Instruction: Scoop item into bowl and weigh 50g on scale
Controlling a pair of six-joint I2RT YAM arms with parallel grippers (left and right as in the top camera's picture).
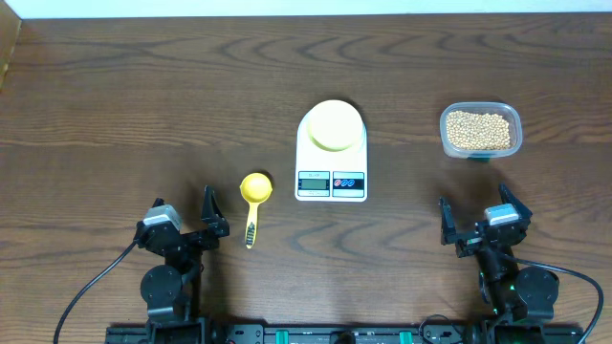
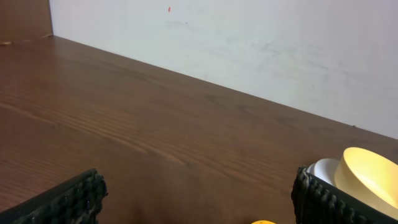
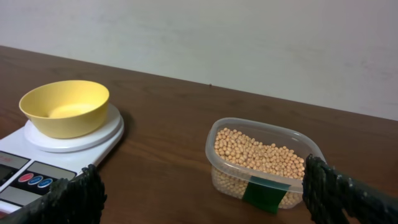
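The pale yellow bowl [image 1: 333,125] stands empty on the white scale [image 1: 312,159] at the table's middle. The tan beans [image 1: 479,130] fill a clear plastic tub to the right of it. My left gripper [image 1: 182,206] is near the front edge at the left, open and empty. My right gripper [image 1: 475,214] is at the front right, open and empty, below the tub. In the right wrist view, the beans [image 3: 261,152] lie ahead between the wide jaws and the bowl [image 3: 65,107] and scale [image 3: 37,168] are at the left. The left wrist view shows the bowl [image 2: 370,177] at the right edge.
A yellow scoop [image 1: 254,191] with a handle lies on the table between the left gripper and the scale. The clear tub [image 3: 264,180] has a green tape patch on its near side. A pale wall stands behind the table's far edge.
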